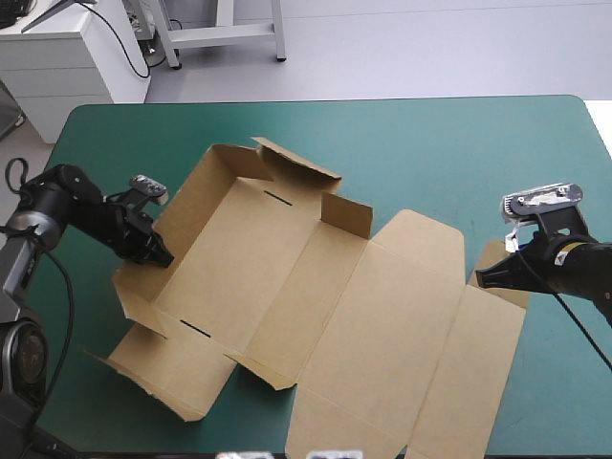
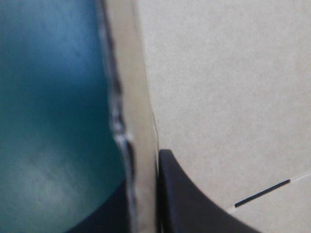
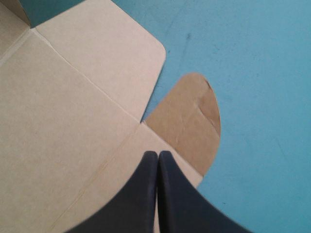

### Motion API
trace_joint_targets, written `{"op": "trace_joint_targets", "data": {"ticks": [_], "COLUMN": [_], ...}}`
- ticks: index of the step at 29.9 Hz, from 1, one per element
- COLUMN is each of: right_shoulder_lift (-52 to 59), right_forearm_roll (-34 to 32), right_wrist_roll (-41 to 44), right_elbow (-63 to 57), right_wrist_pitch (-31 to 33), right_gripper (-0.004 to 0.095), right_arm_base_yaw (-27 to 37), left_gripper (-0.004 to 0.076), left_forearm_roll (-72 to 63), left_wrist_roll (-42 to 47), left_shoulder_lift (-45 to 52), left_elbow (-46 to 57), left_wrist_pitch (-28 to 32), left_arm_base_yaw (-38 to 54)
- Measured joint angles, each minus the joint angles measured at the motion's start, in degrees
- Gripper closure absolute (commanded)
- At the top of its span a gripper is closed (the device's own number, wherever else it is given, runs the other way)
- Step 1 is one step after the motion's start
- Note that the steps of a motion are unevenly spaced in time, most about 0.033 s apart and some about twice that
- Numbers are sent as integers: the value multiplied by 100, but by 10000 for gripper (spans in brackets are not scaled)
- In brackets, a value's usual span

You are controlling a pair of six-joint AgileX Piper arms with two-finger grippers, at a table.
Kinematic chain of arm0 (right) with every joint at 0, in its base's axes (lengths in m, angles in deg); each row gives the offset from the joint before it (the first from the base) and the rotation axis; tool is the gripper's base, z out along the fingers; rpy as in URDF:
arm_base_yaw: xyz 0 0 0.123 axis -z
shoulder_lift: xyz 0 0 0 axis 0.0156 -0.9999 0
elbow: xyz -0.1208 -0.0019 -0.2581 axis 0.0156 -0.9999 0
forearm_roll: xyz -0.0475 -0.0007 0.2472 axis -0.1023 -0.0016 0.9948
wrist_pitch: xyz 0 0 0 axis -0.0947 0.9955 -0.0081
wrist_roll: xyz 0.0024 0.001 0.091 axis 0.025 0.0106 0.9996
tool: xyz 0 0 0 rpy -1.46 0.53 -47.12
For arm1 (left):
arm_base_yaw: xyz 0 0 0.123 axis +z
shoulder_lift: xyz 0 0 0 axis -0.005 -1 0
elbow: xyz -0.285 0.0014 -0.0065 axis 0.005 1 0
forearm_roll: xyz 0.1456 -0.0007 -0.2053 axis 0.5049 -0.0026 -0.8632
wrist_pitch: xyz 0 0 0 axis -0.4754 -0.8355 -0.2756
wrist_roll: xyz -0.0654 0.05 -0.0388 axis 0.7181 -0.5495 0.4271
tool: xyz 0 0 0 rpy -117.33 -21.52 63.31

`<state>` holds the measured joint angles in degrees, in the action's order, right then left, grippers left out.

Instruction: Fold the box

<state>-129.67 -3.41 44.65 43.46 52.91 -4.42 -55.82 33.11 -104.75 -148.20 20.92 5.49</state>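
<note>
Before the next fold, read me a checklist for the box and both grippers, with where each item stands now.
1. Left gripper shut on the box, at its left side wall: ok.
2. Far end wall raised: ok.
3. Near end wall raised: not ok, it lies low.
4. Lid flat on the teal-green cover: ok.
5. Right gripper shut over the lid's rounded flap: ok; touching it: cannot tell.
</note>
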Motion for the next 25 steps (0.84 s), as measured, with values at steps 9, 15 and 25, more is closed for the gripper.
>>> {"op": "trace_joint_targets", "data": {"ticks": [9,15,25], "right_shoulder_lift": [0,0,0], "right_forearm_roll": [122,206,247], "right_wrist_roll": [52,54,91], "right_elbow": [0,0,0], "right_wrist_pitch": [0,0,0], "right_gripper": [929,928,929], "right_arm_base_yaw": [0,0,0], "left_gripper": [731,731,731], "left_forearm_roll": [1333,2522,4353], "left_wrist_roll": [51,51,1107], "left_shoulder_lift": [-4,-22,-57], "left_elbow": [-1113,-1236,-1236], "left_wrist_pitch": [1273,2438,3517], "left_arm_base_yaw": [-1601,-2672,-3705]}}
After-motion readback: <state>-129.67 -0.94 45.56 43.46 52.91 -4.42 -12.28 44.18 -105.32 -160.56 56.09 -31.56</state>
